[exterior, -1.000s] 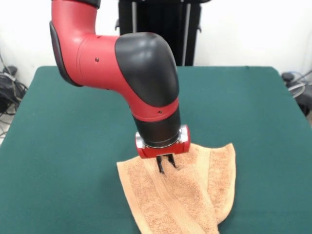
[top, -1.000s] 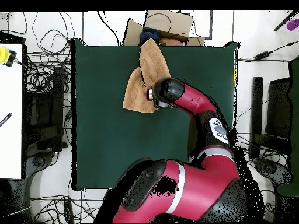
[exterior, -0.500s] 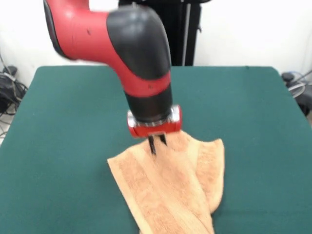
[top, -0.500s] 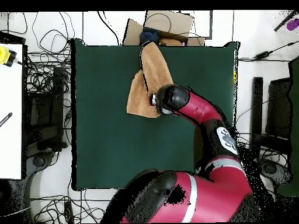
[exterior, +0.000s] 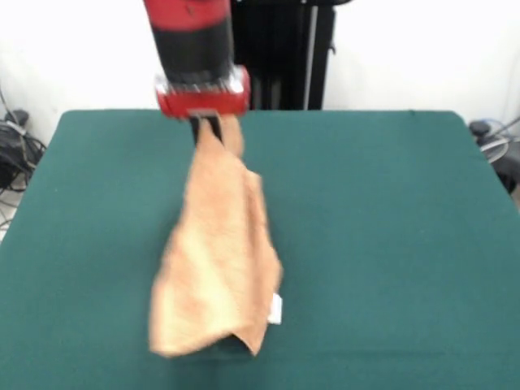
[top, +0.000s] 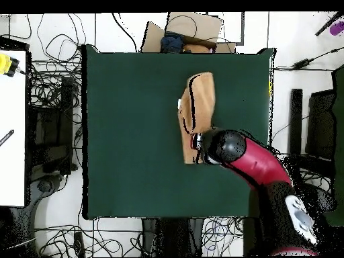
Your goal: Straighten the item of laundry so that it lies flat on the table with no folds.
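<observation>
The orange-tan towel point(exterior: 218, 260) is partly lifted off the dark green table point(exterior: 390, 227), folded lengthwise and blurred. My gripper point(exterior: 206, 127) is high in the front view, shut on the towel's top corner. A small white tag point(exterior: 276, 309) shows at the lower right edge of the hanging cloth. The bottom of the towel reaches down near the table's front. In the overhead view the towel point(top: 199, 107) appears as a narrow strip on the right half of the table point(top: 127, 134), running from my gripper point(top: 196, 142) toward the far edge.
A cardboard box point(top: 191, 30) with dark items lies beyond the table's far edge in the overhead view. Cables point(top: 47, 87) and equipment crowd the floor on both sides. A white bench point(top: 12, 127) stands at the left.
My gripper has risen with the towel pinched in it and swung back across the table. The towel has partly left the surface, its lower end still trailing on it, where before it lay crumpled near the table's edge.
</observation>
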Controlling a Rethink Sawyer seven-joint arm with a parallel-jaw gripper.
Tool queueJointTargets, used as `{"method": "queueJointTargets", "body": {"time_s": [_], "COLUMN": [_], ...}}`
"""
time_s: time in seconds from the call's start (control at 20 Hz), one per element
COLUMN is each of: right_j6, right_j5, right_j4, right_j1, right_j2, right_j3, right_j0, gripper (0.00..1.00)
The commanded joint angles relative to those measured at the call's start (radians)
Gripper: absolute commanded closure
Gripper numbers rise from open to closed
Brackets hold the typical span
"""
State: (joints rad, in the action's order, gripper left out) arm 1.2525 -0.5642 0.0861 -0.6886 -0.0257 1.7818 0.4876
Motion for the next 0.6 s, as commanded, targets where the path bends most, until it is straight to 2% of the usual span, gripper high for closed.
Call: {"method": "queueJointTargets", "body": {"time_s": [0.05,0.2,0.3,0.6], "right_j6": [0.076,0.078,0.086,0.132], "right_j5": [0.0,0.075,0.079,0.017], "right_j4": [-0.064,-0.086,-0.097,-0.112], "right_j1": [-0.163,-0.137,-0.145,-0.176], "right_j2": [0.031,0.005,0.006,0.021], "right_j3": [0.227,0.266,0.273,0.242], "right_j0": [0.054,0.093,0.095,0.039], "gripper": [1.0,1.0,1.0,1.0]}}
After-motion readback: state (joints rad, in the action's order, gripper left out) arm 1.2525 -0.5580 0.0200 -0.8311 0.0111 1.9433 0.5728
